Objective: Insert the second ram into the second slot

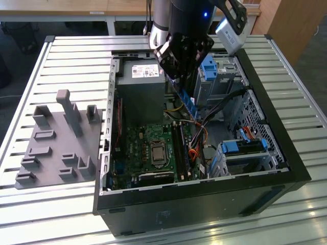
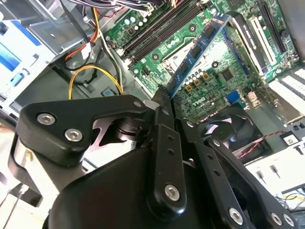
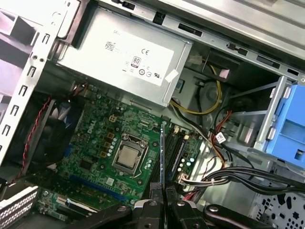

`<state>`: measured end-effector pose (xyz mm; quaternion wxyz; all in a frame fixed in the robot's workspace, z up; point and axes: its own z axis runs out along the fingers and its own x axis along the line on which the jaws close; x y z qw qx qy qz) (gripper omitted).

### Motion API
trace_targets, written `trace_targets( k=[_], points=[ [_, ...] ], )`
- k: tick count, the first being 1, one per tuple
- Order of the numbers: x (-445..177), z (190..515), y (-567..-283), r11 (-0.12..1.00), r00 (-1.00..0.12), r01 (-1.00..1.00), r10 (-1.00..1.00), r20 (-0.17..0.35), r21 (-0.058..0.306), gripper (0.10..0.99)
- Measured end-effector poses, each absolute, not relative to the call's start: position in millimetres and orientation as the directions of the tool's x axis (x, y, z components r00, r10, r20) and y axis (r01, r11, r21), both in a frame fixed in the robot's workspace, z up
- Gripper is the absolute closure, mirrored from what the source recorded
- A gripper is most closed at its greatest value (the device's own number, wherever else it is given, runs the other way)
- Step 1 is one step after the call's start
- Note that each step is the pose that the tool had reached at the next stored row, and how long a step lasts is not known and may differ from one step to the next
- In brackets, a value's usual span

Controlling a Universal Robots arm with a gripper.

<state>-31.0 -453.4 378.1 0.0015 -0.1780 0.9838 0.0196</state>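
**Second ram gripped above open case**

End effector [image 1: 180, 76] is clenched on the second ram [image 1: 188, 103]. The stick hangs tilted over the motherboard [image 1: 148, 148] inside the computer case [image 1: 204, 204], above the memory slots [image 1: 181, 145] and not seated. In both wrist views the blue stick juts out from between the fingers. The case sits on the slatted surface [image 1: 76, 51], with a grey fixture [image 1: 56, 138] at the exterior view's left.

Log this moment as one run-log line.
pincer: shut on second ram | second ram: held over motherboard | memory slots: second ram not seated
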Motion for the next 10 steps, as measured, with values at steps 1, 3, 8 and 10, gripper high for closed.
trace_targets(
  k=[1, 3, 8, 10],
  points=[
    [-31.0, 378.1, -453.4, 0.939, -0.939, -0.343, -0.343, -0.01, 0.038, 0.949],
    [-31.0, 378.0, -453.4, 0.944, -0.945, -0.328, -0.328, -0.01, 0.038, 0.949],
    [-31.0, 377.8, -453.4, 0.956, -0.957, -0.291, -0.291, -0.01, 0.038, 0.949],
    [-31.0, 377.7, -453.4, 0.96, -0.961, -0.276, -0.276, -0.01, 0.038, 0.949]
  ],
)
